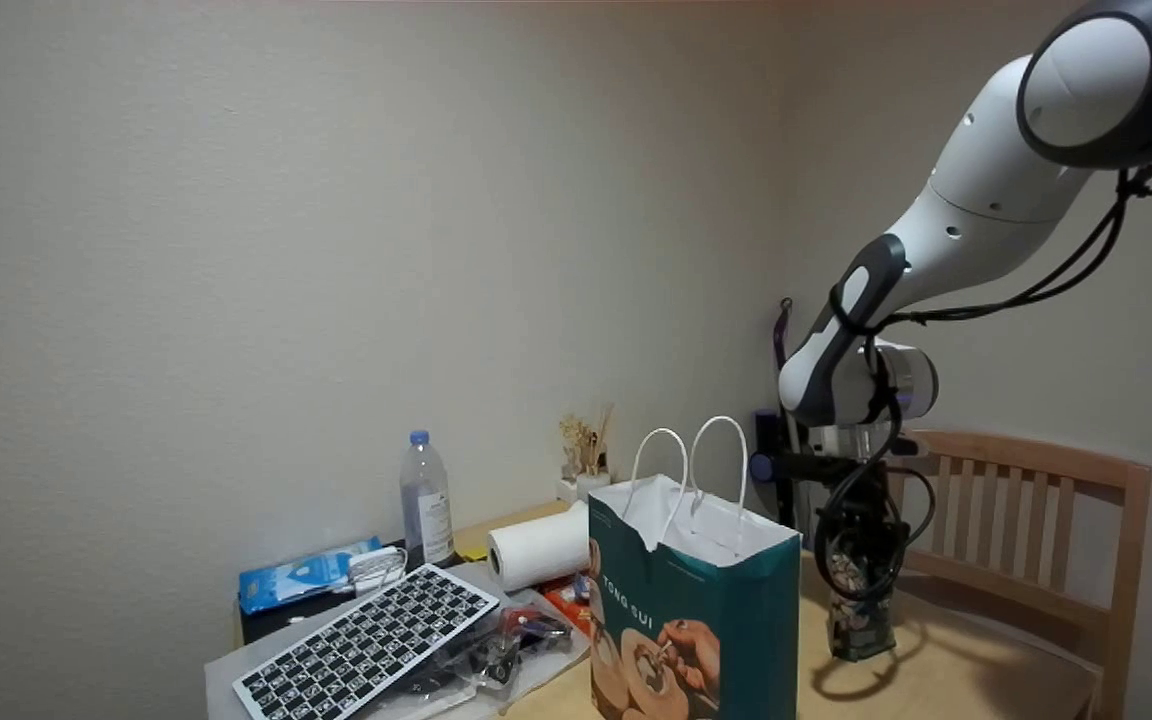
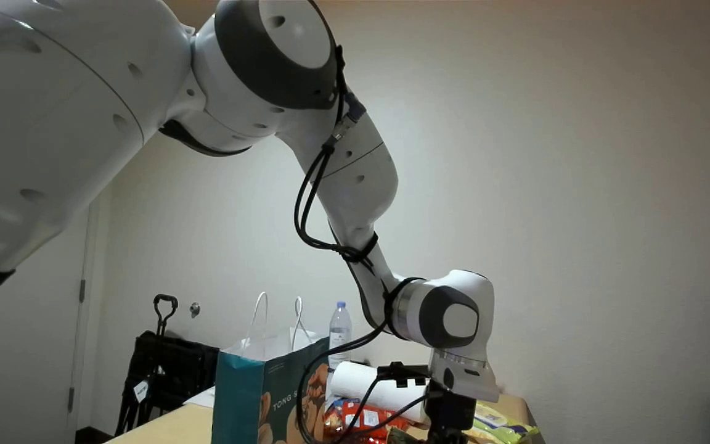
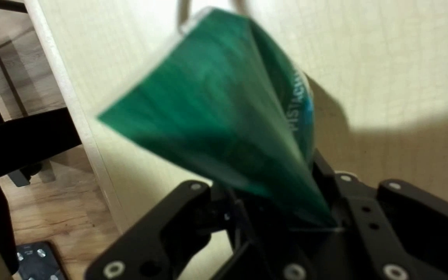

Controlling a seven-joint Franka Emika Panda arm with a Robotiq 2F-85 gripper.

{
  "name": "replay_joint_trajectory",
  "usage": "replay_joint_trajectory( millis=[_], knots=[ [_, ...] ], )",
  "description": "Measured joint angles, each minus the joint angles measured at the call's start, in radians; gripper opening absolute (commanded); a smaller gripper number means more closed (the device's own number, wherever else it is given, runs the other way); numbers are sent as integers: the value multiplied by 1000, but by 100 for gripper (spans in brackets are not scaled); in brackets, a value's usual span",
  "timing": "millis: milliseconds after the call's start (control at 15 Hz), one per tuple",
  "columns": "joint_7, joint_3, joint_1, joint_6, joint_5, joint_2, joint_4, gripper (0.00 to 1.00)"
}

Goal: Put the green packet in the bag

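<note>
The green packet [image 1: 861, 628] hangs below my gripper [image 1: 861, 570], low over the table, beside the bag. I cannot tell whether its base touches the table. In the wrist view the green packet [image 3: 216, 97] sits between the two fingers of my gripper [image 3: 278, 198], which are closing on its narrow end; it points away, tilted. The bag [image 1: 756, 620] stands upright with its top open and white loop handles up; it also shows in an exterior view [image 2: 238, 394]. My gripper [image 2: 450, 419] is cut off there at the bottom edge.
A grid-patterned panel [image 1: 366, 640], a bottle [image 1: 426, 500], a paper roll [image 1: 541, 548] and a blue packet [image 1: 296, 578] lie beyond the bag. Red packets [image 2: 367, 416] lie near the roll. A wooden chair [image 1: 1036, 520] stands behind the gripper. The table edge [image 3: 72, 97] shows in the wrist view.
</note>
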Motion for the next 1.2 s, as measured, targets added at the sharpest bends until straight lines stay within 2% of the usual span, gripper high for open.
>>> replay_joint_trajectory(
  millis=[267, 533, 867, 1067, 1133, 1200],
  knots=[
    [5, -9, 16, -2, -17, -7, 7, 5],
    [79, -44, 84, -1, -124, -80, -35, 6],
    [173, -48, 165, -31, -281, -297, -165, 6],
    [191, -14, 173, -53, -325, -462, -245, 6],
    [191, -2, 171, -64, -325, -512, -268, 24],
    [191, 9, 164, -83, -321, -552, -284, 24]
  ],
)
